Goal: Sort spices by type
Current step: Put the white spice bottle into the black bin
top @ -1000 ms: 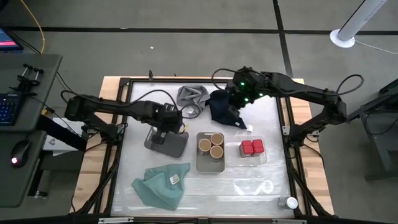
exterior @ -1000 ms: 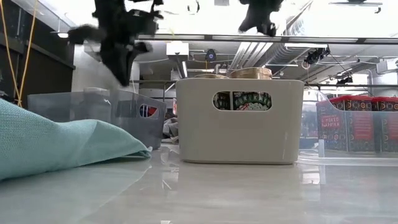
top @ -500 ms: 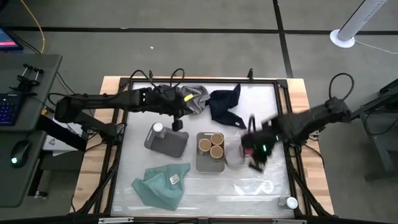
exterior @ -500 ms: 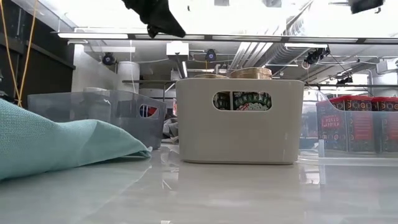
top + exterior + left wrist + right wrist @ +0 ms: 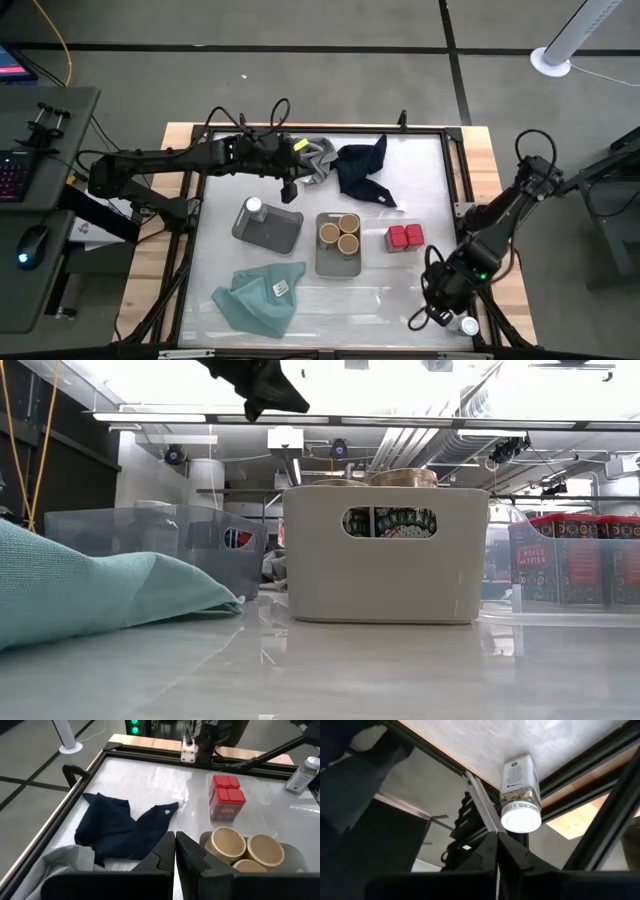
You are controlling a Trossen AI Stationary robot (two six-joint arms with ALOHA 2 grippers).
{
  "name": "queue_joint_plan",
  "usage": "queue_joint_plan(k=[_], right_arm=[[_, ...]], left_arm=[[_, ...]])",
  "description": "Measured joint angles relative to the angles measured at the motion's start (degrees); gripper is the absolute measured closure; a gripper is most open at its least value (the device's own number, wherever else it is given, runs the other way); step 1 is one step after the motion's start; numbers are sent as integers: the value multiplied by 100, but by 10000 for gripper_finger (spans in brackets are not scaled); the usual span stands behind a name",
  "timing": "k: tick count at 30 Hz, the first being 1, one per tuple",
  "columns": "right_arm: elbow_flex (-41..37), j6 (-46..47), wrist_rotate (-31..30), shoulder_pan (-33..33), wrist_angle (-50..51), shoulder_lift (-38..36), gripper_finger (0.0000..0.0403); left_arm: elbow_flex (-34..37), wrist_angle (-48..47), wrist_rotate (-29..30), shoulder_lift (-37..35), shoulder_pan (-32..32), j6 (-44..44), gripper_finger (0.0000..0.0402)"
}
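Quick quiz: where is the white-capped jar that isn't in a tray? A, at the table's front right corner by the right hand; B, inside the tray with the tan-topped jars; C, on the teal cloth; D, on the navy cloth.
A: the white-capped jar sits alone at the table's front right corner, just ahead of the right hand.

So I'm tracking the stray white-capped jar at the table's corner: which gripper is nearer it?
Right. The right gripper hovers just beside the white-capped jar; the left gripper is far across the table, by the grey cloth.
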State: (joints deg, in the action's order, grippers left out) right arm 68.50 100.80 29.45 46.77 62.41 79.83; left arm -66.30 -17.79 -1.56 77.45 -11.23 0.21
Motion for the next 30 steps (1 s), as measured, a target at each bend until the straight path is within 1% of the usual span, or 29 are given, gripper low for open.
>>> queue_joint_plan(k=[2, 4, 7, 13, 16, 18, 20, 26, 30], right_arm=[[-171, 173, 64, 137, -202, 0, 384], [-332, 292, 195, 237, -300, 0, 359], [-471, 326, 341, 288, -358, 0, 300], [-639, 4, 414, 314, -490, 0, 163], [-865, -63, 627, 399, -827, 0, 117], [-1071, -71, 786, 473, -1085, 4, 101], [-1236, -120, 851, 520, -1307, 5, 95], [-1532, -123, 1006, 530, -1490, 7, 92], [-1694, -75, 1171, 530, -1830, 19, 92]], left_arm=[[0, -53, 1, 0, -6, -1, 401], [0, -74, 0, 0, -4, -20, 401], [0, -90, 0, 0, -2, -127, 401], [0, -100, 0, 0, -2, -157, 401], [0, -157, 0, 0, -2, -157, 401], [0, -208, 1, 0, 0, -158, 401], [0, -239, 2, 0, 0, -162, 401], [0, -232, 2, 0, -1, -160, 401], [0, -233, 4, 0, -2, -160, 401]])
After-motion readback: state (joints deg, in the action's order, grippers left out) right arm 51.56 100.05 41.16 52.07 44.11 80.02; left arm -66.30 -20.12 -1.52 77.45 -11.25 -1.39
